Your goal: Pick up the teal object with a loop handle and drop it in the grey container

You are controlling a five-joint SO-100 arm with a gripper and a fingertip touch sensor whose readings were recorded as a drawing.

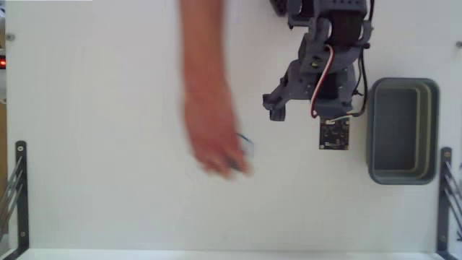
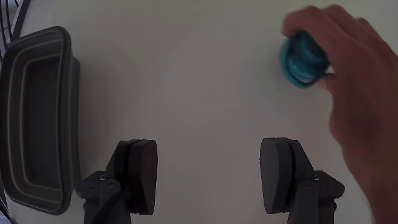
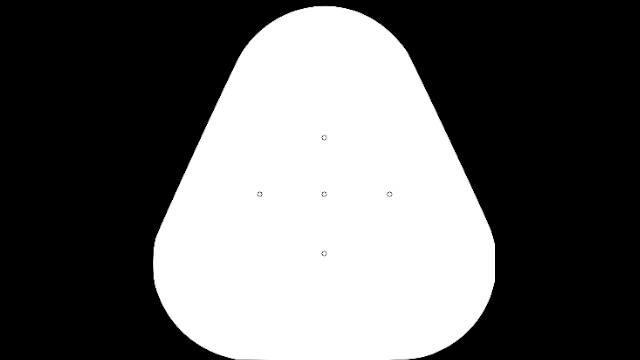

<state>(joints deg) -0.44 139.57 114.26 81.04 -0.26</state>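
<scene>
The teal object with a loop handle [image 2: 301, 60] shows at the upper right of the wrist view, held in a person's hand [image 2: 362, 93]. In the fixed view only a sliver of the teal object [image 1: 247, 144] peeks out beside the hand [image 1: 215, 148] at the table's middle. My gripper [image 2: 211, 180] is open, its two fingers [image 2: 138, 174] wide apart above bare table with nothing between them. In the fixed view the gripper [image 1: 303, 117] hangs right of the hand and left of the grey container [image 1: 371, 133]. The grey container [image 2: 69, 68] lies at the left of the wrist view, nothing visible inside it.
The person's forearm [image 1: 203, 58] comes in from the top of the fixed view. Black metal brackets stand at the table's left edge [image 1: 20, 189] and right edge [image 1: 445, 195]. The tabletop is white.
</scene>
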